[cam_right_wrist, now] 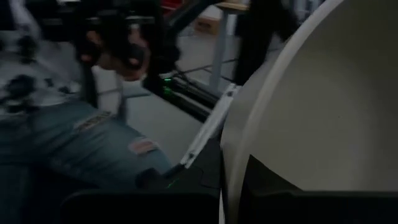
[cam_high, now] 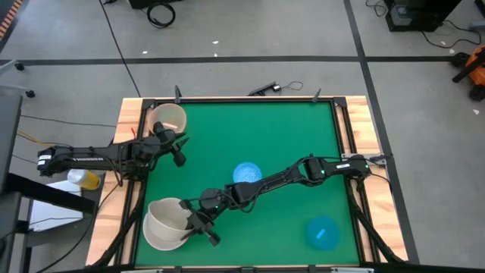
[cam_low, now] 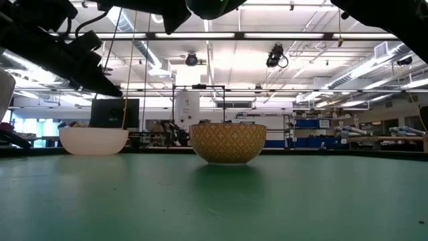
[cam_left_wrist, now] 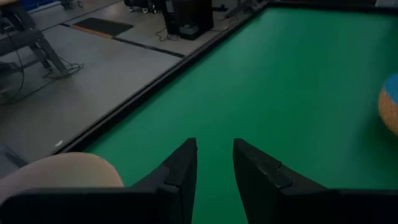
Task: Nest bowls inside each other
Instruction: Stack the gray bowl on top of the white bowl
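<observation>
At the near left, my right gripper is shut on a large pale bowl, cream-white in the right wrist view. Whether a second bowl sits inside it I cannot tell. Its edge shows above the table in the low view. A white bowl stands on its base at the far left, with my left gripper open just to its near side. A pale patterned blue bowl stands mid-table. A solid blue bowl stands at the near right. My right gripper has the pale bowl's rim between its fingers, one finger inside the bowl and the other outside. It comes nearly level from the table's right side. The bowl appears raised off the table and tilted.
The table has a raised black frame around the green mat. The mat between the patterned bowl and the far edge is bare. A person in blue jeans shows beyond the table in the right wrist view.
</observation>
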